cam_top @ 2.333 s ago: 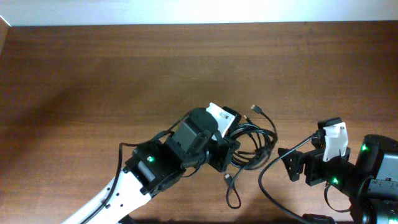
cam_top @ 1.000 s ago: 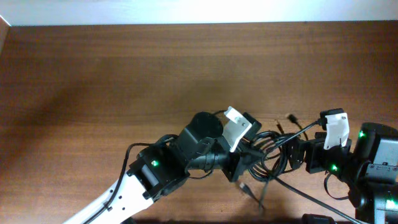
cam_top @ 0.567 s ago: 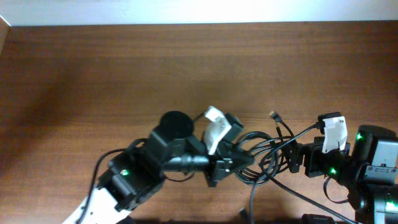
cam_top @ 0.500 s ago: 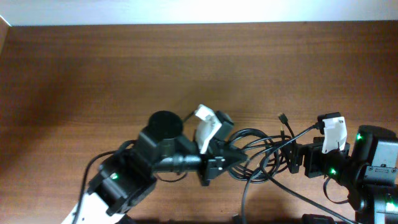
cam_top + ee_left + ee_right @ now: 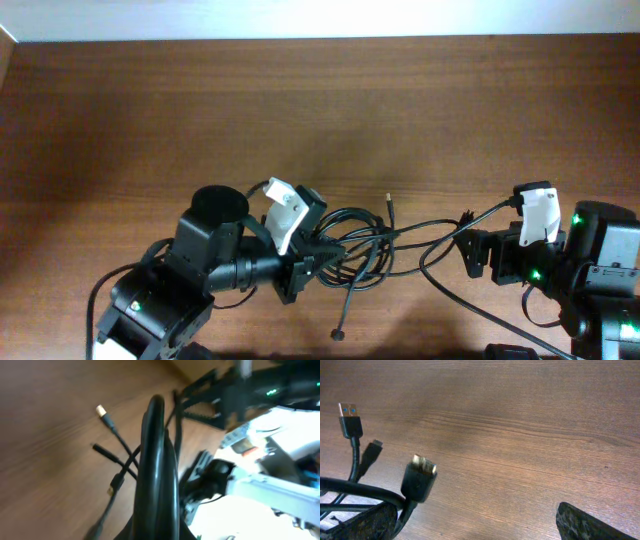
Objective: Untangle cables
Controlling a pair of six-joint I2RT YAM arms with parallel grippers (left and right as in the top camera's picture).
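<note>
Black cables [image 5: 420,227] are hanging in loose crossing loops above the wooden table [image 5: 200,110], between my two arms. My left jaws are pressed together on one side of the bundle. In the left wrist view the pinched loop [image 5: 156,460] is standing up right in front of the camera. My right jaws are spread wide and are holding nothing, although one cord is running over the inner side of one finger [image 5: 360,522], with a broad plug [image 5: 420,477] just beside it. I am judging that I am now pulling the tangle apart, and that the separating is not finished, because several strands are crossing each other. The next move is asking my right jaws to close on a single strand near its plug, so that both arms can draw apart.
</note>
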